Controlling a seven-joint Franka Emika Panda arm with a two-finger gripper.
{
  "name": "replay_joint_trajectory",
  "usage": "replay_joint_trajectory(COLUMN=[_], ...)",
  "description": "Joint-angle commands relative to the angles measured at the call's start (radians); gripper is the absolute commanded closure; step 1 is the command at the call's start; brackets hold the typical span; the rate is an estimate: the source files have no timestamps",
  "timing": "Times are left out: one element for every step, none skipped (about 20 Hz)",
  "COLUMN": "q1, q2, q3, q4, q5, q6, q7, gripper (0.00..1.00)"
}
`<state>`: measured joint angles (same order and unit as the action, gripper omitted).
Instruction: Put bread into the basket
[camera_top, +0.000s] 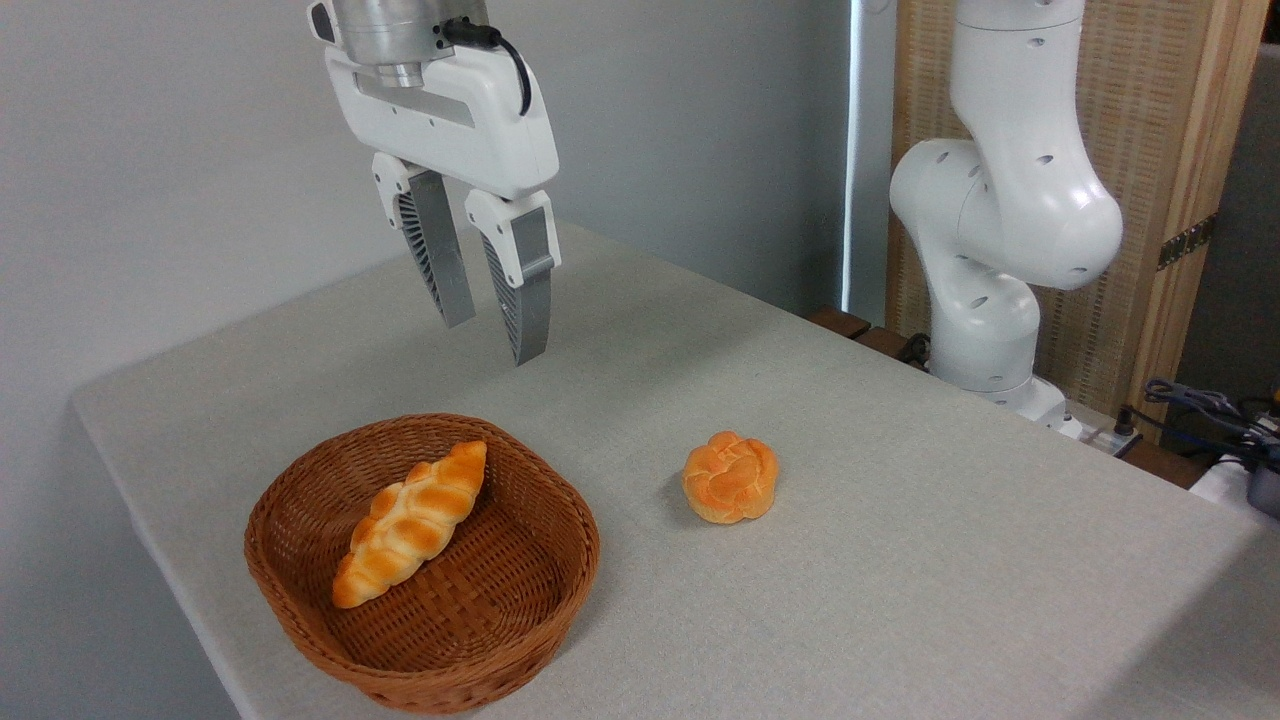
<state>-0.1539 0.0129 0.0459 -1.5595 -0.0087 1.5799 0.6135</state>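
Bread lies diagonally inside basket near table's front-left edge. Round bun sits on table right of basket, apart. Gripper hangs above basket, fingers parted, empty.

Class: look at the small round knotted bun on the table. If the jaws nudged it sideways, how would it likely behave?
The round bun is squat with a broad base, so it would probably slide, not roll. It sits on a matte table, so some drag seems likely. Its knotted folds should give the jaws purchase.

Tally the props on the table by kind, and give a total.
Braided loaf, lying in the basket: 1
Round knotted bun, on the table: 1
Wicker basket: 1
Total: 3
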Motion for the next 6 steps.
replay_joint_trajectory(q1=[0.028, 0.051, 0.054, 0.053, 0.053, 0.053], q2=[0.004, 0.004, 0.004, 0.004, 0.004, 0.006], q3=[-0.044, -0.063, -0.063, -0.063, -0.063, -0.061], q4=[0.012, 0.01, 0.01, 0.01, 0.01, 0.01], q5=[-0.017, -0.017, -0.017, -0.016, -0.016, -0.016], q6=[-0.028, -0.028, -0.026, -0.026, -0.021, -0.021], q7=[-0.011, -0.009, -0.009, -0.009, -0.009, -0.009], gripper=[0.0, 0.0, 0.0, 0.0, 0.0, 0.0])
